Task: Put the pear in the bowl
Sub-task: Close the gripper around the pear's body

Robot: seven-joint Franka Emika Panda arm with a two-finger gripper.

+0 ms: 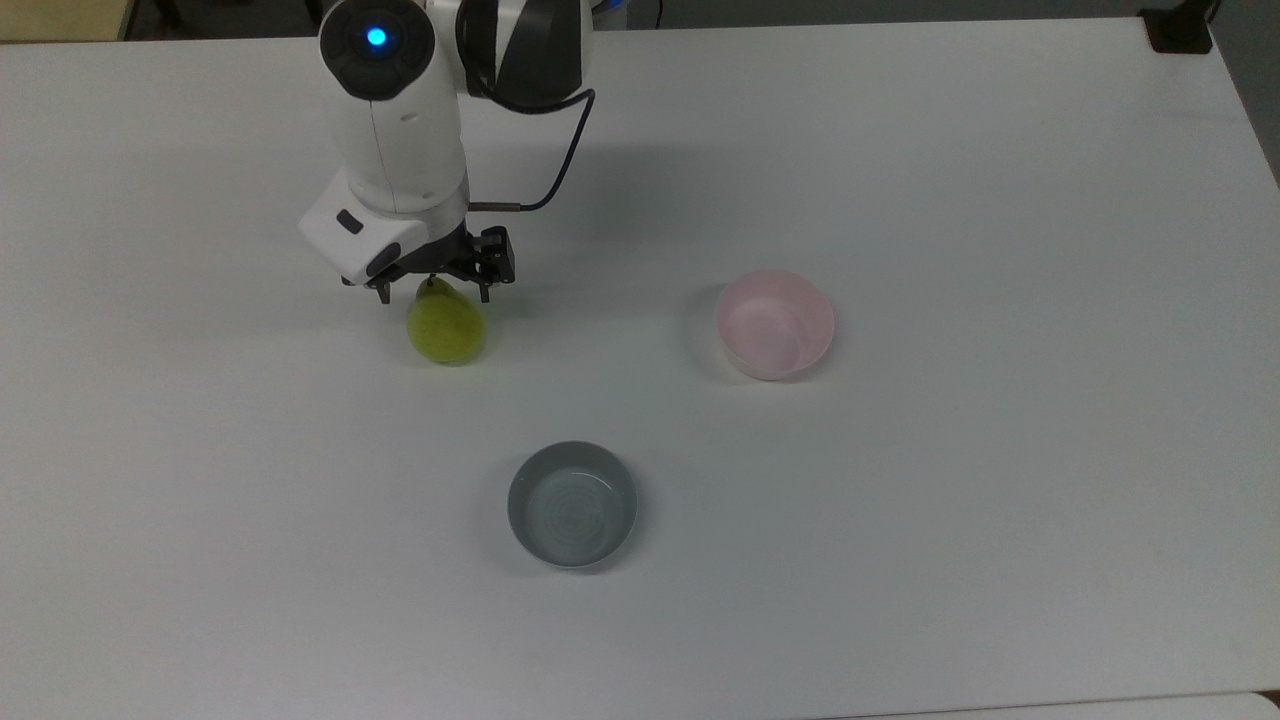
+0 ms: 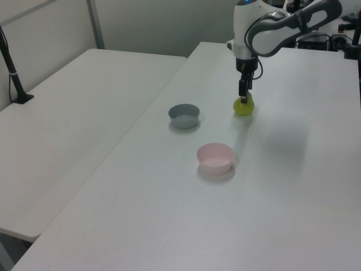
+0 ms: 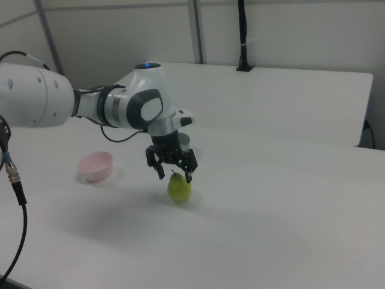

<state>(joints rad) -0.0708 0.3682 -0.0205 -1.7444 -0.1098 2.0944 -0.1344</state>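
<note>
yellow-green pear [image 3: 179,189] just below open end effector [image 3: 174,175].

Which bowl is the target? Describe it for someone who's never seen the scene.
On the white table stand two small round bowls. The target is the pale pink translucent bowl, toward the top view's right of the yellow-green pear. The other bowl is grey.

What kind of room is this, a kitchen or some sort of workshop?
Probably a robotics lab, not a kitchen: a white robot arm works over bare white tables, camera poles stand clamped at table edges, and cables hang nearby.
</note>
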